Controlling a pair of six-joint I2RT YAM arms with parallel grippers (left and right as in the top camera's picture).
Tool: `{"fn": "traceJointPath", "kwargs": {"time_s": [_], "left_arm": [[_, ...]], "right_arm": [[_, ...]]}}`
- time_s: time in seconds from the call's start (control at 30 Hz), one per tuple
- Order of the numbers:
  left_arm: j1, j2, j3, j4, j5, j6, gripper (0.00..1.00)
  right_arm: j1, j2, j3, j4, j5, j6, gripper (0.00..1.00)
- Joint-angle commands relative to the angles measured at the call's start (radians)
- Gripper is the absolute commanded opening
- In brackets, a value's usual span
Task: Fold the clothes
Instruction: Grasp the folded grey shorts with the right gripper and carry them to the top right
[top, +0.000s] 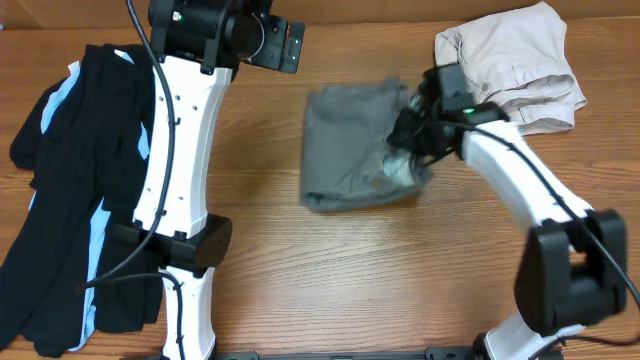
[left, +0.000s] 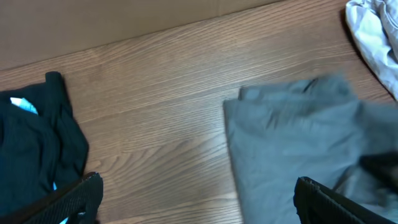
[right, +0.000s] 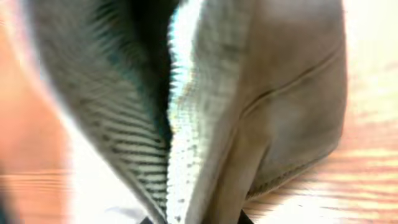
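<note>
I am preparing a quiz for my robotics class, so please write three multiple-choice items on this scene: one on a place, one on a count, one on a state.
1. In the overhead view, where does the beige garment lie?
A. top right
B. bottom left
C. centre

2. How many garments lie on the table?
A. two
B. three
C. five

3. How is the left gripper?
A. shut on cloth
B. open, holding nothing
C. out of view

Answers:
1 A, it is bunched in the top right corner.
2 B, there are the beige one, the grey shorts in the centre and the black garment at the left.
3 B, the left wrist view shows it spread wide with nothing gripped.
</note>
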Motion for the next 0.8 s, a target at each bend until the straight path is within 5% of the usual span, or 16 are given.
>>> {"fn": "traceJointPath", "kwargs": {"time_s": [0.0,0.27,0.57,0.77], "left_arm": [[0.022,0.002,-0.004,0.002,-0.017,-0.014,1.00],[0.037,0.002,-0.004,0.003,-0.017,-0.014,1.00],[0.038,0.002,-0.004,0.006,-0.017,-0.014,1.00],[0.038,0.002,-0.004,0.006,-0.017,-0.014,1.00]], "right_arm": [[-0.056,-0.091,0.061,0.025,-0.119,0.038,0.04],[-0.169,-0.130,0.064,0.167,-0.171,0.109,0.04],[-0.299,-0.133,0.064,0.573,-0.225,0.244,0.04],[-0.354,-0.133,0.064,0.751,-0.010,0.320,0.04]]}}
